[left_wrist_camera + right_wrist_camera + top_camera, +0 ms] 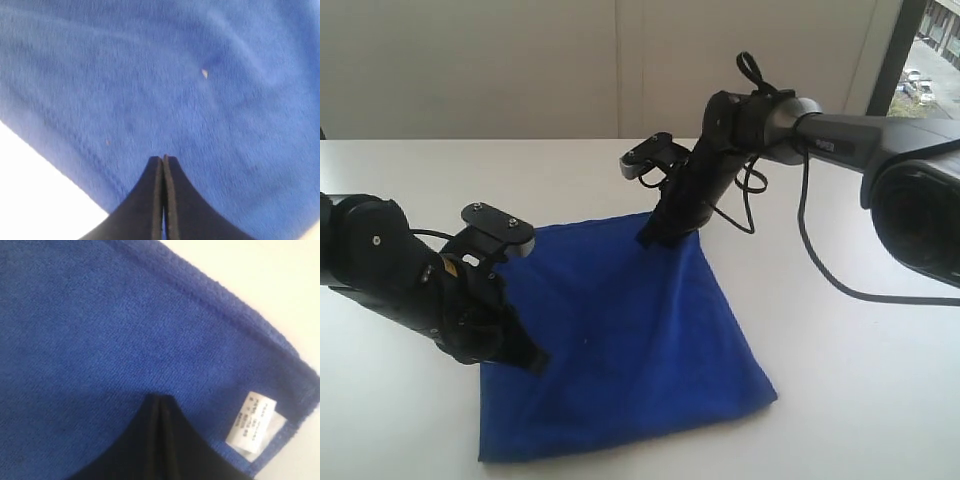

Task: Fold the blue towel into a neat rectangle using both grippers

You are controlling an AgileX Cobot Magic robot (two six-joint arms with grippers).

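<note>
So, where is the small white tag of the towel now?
In the right wrist view, the white tag lies at a corner of the blue towel, close beside the right end effector.

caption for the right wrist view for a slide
Right hand, jaws shut, tips at the blue towel near its corner with the white tag.

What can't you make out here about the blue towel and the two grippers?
White tag, right wrist view: print too small to read.
Left gripper and right gripper, wrist views: jaws closed; own fingers hide whether blue towel is pinched.
Exterior view: right arm cut off by frame edge.
</note>
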